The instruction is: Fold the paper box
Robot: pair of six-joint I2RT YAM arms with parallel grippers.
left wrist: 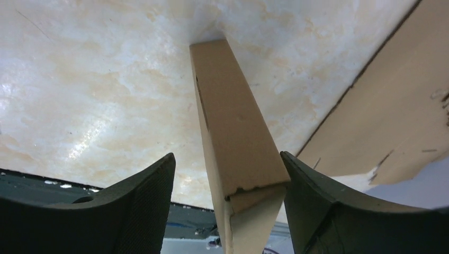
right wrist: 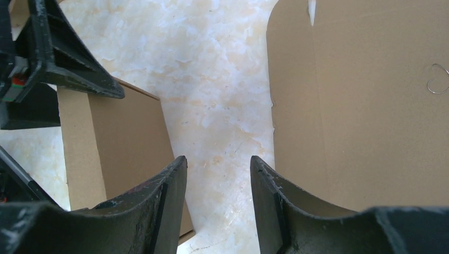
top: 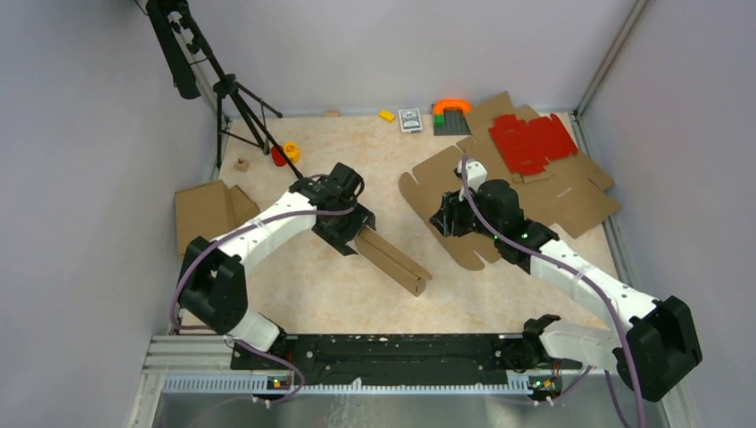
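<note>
Robot lab test cell, grey walls boxing in a marbled tabletop; black tripod at far left, aluminium rail along the near edge, two white robot arms bolted there

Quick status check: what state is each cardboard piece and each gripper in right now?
paper box: flat, unfolded.
folded cardboard piece: folded narrow, one end raised between the fingers of the left gripper.
red sheet: flat, unfolded.
left gripper: open, straddling the folded piece.
right gripper: open, empty.
</note>
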